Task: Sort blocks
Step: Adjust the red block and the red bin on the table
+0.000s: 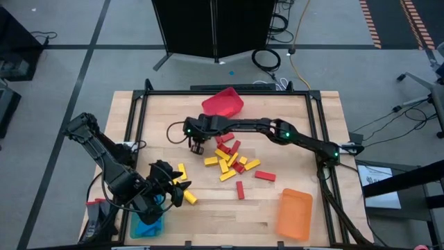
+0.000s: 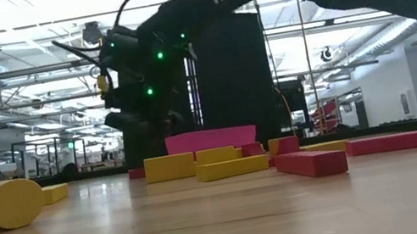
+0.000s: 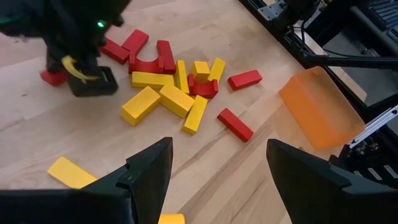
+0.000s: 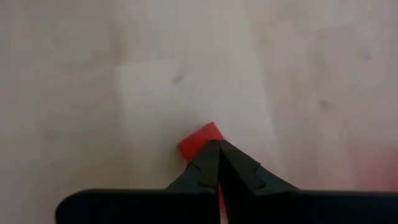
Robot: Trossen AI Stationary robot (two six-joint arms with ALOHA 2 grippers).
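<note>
Red and yellow blocks (image 1: 229, 158) lie in a loose pile mid-table, also seen in the left wrist view (image 3: 174, 87). One small red block (image 3: 53, 78) lies apart, left of the pile. My right gripper (image 1: 196, 144) is shut, slants down, and has its tips at that block (image 4: 202, 142). My left gripper (image 3: 217, 180) hangs open above the near left of the table (image 1: 179, 189). Nothing is between its fingers, and loose yellow blocks (image 1: 187, 196) lie below it. My right gripper's shut fingertips (image 4: 214, 155) meet the lone red block at its near edge (image 4: 200, 140). They come from above, slanting down from the table's right. The block lies flat on the table. The fingers themselves hide whether they are on top of the block or against its side.
A red bin (image 1: 223, 103) sits at the far middle, an orange bin (image 1: 295, 214) at the near right, and a blue bin (image 1: 149, 223) at the near left under my left arm. Single red blocks (image 1: 240, 189) lie nearer. A black rail (image 1: 135, 125) frames the table.
</note>
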